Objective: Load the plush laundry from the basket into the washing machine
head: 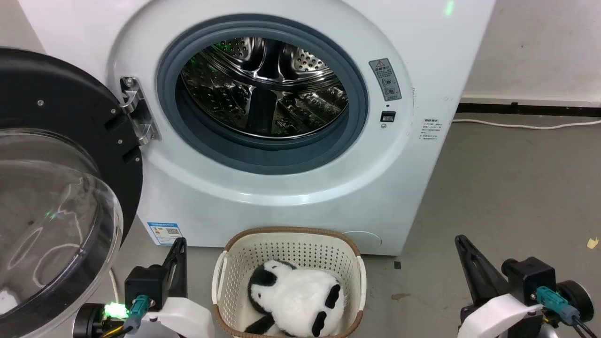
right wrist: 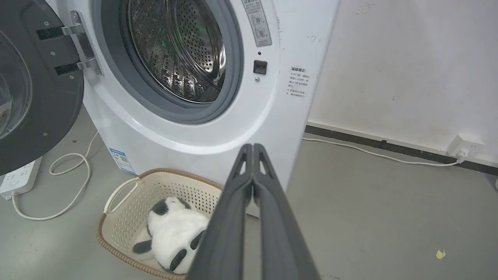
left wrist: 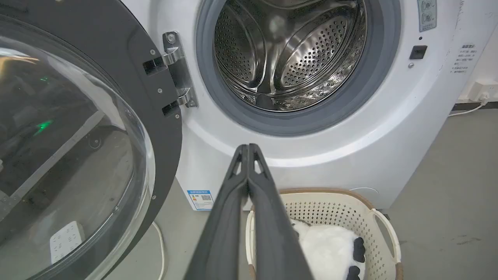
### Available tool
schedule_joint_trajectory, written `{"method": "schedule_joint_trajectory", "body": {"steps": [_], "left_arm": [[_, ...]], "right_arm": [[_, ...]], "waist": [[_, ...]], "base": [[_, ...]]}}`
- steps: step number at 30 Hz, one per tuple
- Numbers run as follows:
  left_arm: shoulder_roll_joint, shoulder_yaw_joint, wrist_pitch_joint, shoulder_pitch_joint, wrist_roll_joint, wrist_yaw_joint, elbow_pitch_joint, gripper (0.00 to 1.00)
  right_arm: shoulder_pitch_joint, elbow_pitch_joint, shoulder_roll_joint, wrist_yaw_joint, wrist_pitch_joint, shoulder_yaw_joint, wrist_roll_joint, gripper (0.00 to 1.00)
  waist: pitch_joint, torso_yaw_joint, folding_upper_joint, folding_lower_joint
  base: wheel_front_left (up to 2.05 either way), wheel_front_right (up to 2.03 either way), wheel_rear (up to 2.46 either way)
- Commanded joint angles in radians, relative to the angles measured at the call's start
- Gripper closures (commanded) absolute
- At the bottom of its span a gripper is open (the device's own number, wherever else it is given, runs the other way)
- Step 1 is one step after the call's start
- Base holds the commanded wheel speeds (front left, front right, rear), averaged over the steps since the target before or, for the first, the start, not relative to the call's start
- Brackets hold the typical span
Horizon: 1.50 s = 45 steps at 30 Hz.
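Far left, the washer's door (head: 61, 155) hangs swung wide: a black frame around a clear, reflective dome. Near its lower edge my left gripper (head: 180, 242) points up; through its wrist camera I see the two long dark fingers (left wrist: 225, 217) pressed flat together, clenched on nothing. Next comes the washing machine (head: 291, 197), smooth and white, with a bright metal hinge (head: 137, 112), a matte grey rubber ring (head: 263, 159) and a shiny perforated steel drum (head: 263, 89) with raised ribs. On the grey floor (head: 507, 188) just before it sits the basket (head: 291, 233), cream perforated plastic with a brown woven-look rim and white side handles. The plush laundry (head: 300, 295) lies inside it, fluffy white with black ears and patches. Further right, my right gripper (head: 459, 238) stands apart from the basket, its jaws likewise closed tip to tip and empty in its wrist view. That camera also brings in a white power strip (right wrist: 19, 177) and looped cord (right wrist: 70, 190) under the door, plus a wall socket (right wrist: 465, 147) far right
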Motion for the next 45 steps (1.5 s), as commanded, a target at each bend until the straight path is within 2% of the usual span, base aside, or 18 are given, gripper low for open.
{"method": "schedule_joint_trajectory", "body": {"steps": [1,37,38,45], "left_arm": [[0.000,0.000,0.000,-0.015,0.002,0.003,-0.004,1.00],[0.000,0.000,0.000,-0.015,0.002,0.003,-0.004,1.00],[0.000,0.000,0.000,0.000,0.000,0.000,0.000,0.00],[0.000,-0.004,-0.006,0.001,0.000,0.002,0.001,0.00]], "right_arm": [[-0.012,-0.004,-0.001,-0.001,0.000,0.000,-0.006,1.00],[-0.012,-0.004,-0.001,-0.001,0.000,0.000,-0.006,1.00],[0.000,0.000,0.000,0.000,0.000,0.000,0.000,0.00],[0.002,0.001,0.000,0.000,-0.006,0.000,0.009,0.00]], "waist": [[0.000,0.000,-0.0001,0.0000],[0.000,0.000,-0.0001,0.0000],[0.000,0.000,-0.0001,0.0000],[-0.001,0.000,-0.0001,0.0000]], "base": [[0.00,0.00,0.00],[0.00,0.00,0.00],[0.00,0.00,0.00],[0.00,0.00,0.00]]}}
